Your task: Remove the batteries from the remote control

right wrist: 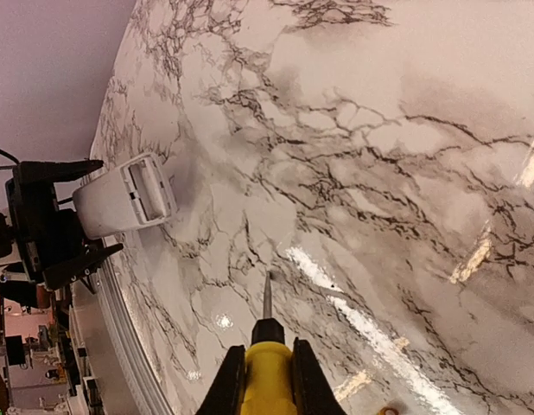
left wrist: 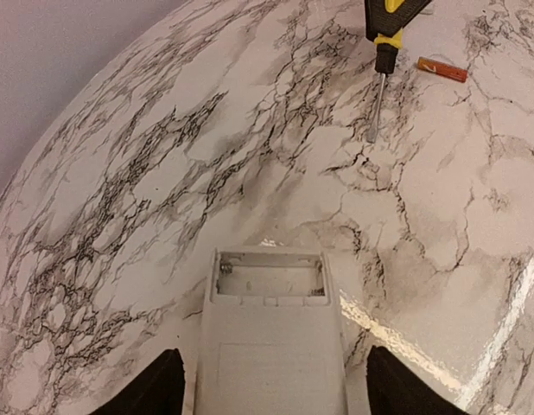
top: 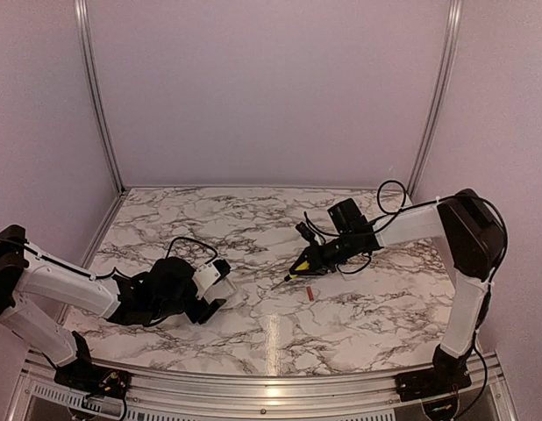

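Marble-patterned tabletop [top: 271,338] under lilac walls carries the work. Left gripper [left wrist: 269,393] is open around the flat white plastic remote control [left wrist: 271,346], with the open battery bay [left wrist: 269,278] facing outward for access; the bay appears empty. Right gripper [right wrist: 267,393] pinches a yellow-handled, metal-shaft screwdriver [left wrist: 379,78], probably the prying tool. One small orange-red cylindrical battery [left wrist: 442,69] lies loose near the screwdriver; no second is visible.
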You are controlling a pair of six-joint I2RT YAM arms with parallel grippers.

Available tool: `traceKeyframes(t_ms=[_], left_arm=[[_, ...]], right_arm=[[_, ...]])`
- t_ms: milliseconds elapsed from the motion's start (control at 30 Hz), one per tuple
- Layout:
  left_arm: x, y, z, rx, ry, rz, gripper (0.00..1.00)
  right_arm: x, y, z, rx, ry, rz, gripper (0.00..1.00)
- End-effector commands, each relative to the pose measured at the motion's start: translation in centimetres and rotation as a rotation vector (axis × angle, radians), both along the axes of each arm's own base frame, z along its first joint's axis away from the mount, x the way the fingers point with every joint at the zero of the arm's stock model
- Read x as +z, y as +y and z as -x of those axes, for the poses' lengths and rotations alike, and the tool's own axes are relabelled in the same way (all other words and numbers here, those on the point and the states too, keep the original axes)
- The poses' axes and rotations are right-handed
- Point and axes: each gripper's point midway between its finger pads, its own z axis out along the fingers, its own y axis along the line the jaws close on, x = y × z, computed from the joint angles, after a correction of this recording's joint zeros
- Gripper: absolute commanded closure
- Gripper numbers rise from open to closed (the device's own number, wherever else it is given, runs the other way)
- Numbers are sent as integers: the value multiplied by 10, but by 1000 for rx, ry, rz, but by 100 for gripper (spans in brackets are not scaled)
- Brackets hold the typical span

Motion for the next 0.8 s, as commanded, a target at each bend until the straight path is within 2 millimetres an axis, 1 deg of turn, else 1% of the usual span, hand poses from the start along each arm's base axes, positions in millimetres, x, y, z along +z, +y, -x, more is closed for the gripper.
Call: traceKeyframes(t_ms=[0, 67, 100, 133, 267, 400, 500, 567, 667, 767], left_arm=[[22, -7, -4, 13, -32, 112, 17], [20, -6, -4, 14, -29, 109, 15], [20, -6, -4, 15, -30, 111, 15], [20, -6, -3, 14, -28, 111, 14], [22, -6, -4, 19, -33, 113, 13], [29, -6, -6, 25, -48, 124, 12], [36, -5, -7, 32, -60, 136, 12], [40, -5, -8, 34, -68, 141, 11], [46, -5, -10, 37, -82, 144, 11], [56, -4, -12, 47, -103, 148, 11]], right_arm=[[-35, -5, 11, 28, 52, 79, 90], [-38, -6, 11, 30, 53, 91, 83], [-40, -6, 10, 31, 54, 94, 77], [-40, -6, 9, 34, 52, 97, 74], [-44, -7, 5, 33, 41, 116, 67], [-43, -8, 1, 33, 23, 136, 58], [-39, -10, -3, 31, 3, 156, 52], [-33, -11, -6, 28, -17, 168, 46], [-25, -13, -10, 20, -42, 188, 42], [-11, -15, -15, 16, -74, 202, 40]])
